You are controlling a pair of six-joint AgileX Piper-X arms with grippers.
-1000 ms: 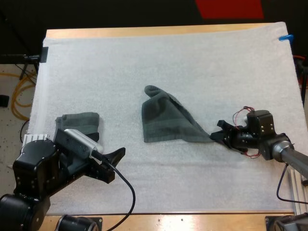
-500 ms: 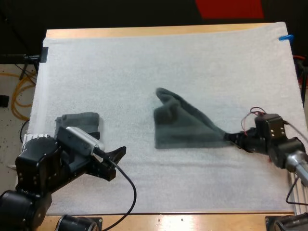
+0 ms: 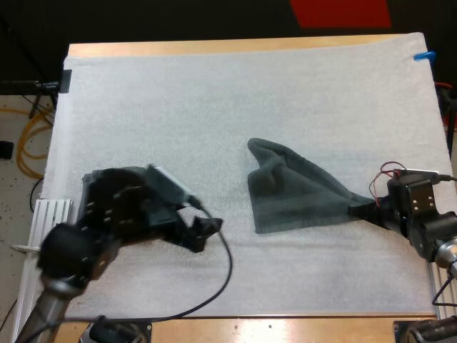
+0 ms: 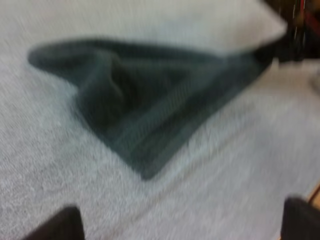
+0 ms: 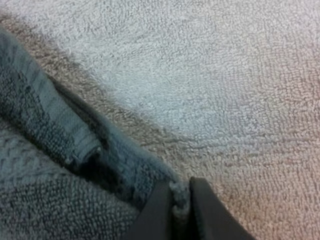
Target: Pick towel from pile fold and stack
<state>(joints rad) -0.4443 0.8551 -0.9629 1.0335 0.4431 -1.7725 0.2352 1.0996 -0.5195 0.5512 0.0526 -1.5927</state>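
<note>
Up close, a hemmed corner of the terry towel (image 5: 45,200) is being clamped by the right gripper (image 5: 180,194); overhead, it is being stretched wedge-shaped on the right half of the mat (image 3: 178,107). The left gripper (image 3: 203,232) is being held spread, empty.

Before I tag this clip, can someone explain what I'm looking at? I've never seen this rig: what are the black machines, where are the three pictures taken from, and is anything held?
These are two robot arms at a wooden table covered by a white mat. The high view looks down from behind them; each of the other two comes from a camera on one arm's wrist. A dark grey-green towel lies crumpled mid-mat. The right gripper is shut on one towel corner, which its wrist view shows pinched between the fingers. The left gripper is open, holding nothing, its camera facing the towel.
</note>
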